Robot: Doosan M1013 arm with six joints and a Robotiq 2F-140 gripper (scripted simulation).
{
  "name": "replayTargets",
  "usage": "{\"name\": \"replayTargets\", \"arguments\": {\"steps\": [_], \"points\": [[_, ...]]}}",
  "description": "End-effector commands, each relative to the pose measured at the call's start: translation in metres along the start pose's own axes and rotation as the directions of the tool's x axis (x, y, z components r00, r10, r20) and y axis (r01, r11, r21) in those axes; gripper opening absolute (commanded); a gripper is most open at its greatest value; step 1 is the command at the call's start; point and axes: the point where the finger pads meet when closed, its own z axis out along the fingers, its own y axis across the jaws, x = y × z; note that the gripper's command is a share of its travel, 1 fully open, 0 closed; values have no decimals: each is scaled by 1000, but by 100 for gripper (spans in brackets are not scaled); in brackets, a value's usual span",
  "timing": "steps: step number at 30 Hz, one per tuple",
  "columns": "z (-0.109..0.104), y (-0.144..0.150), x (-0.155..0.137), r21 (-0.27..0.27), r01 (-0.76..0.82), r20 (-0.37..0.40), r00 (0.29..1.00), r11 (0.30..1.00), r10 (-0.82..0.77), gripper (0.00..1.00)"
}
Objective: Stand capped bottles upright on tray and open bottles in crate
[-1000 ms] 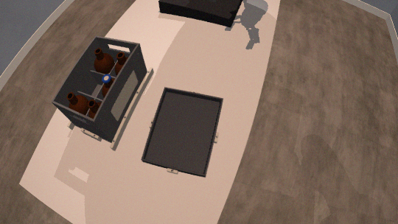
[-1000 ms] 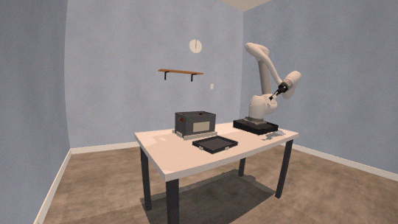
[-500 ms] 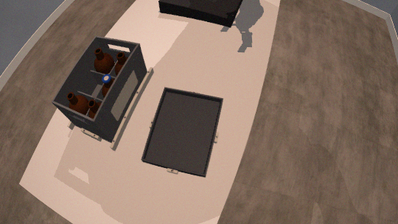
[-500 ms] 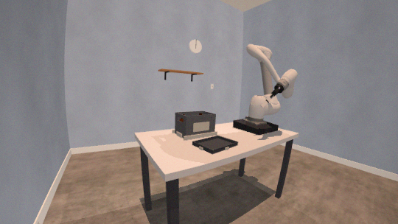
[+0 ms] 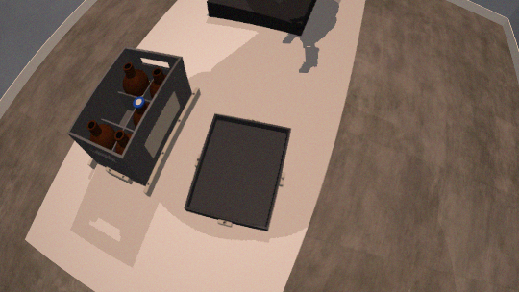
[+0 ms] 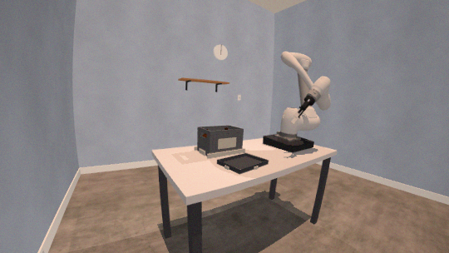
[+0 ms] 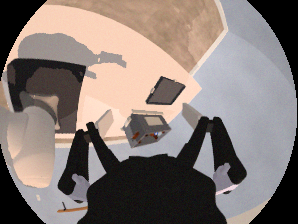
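A dark crate (image 5: 130,112) stands at the left of the table and holds several brown bottles. One of them has a blue and white cap (image 5: 138,102) and stands in the crate's middle; the others, like one at the far end (image 5: 134,79) and one at the near end (image 5: 100,133), have open necks. The flat dark tray (image 5: 238,171) lies empty to the right of the crate. My gripper (image 6: 301,111) is open and empty, high above the arm's base, far from the crate. In the wrist view the open fingers frame the distant crate (image 7: 145,127) and tray (image 7: 164,90).
The arm's black base plate (image 5: 261,13) sits at the table's far end. The table's edges and the wooden floor surround the work area. A wall shelf (image 6: 203,81) and a clock (image 6: 220,52) hang on the back wall.
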Motion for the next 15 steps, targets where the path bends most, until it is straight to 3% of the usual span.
{"name": "replayTargets", "arguments": {"steps": [1,12,15], "points": [[8,-1,-4,22,-20,-17,1000,1000,20,100],[40,-6,-21,114,-100,-79,991,988,109,100],[35,-5,-19,97,-95,-65,993,991,102,100]]}}
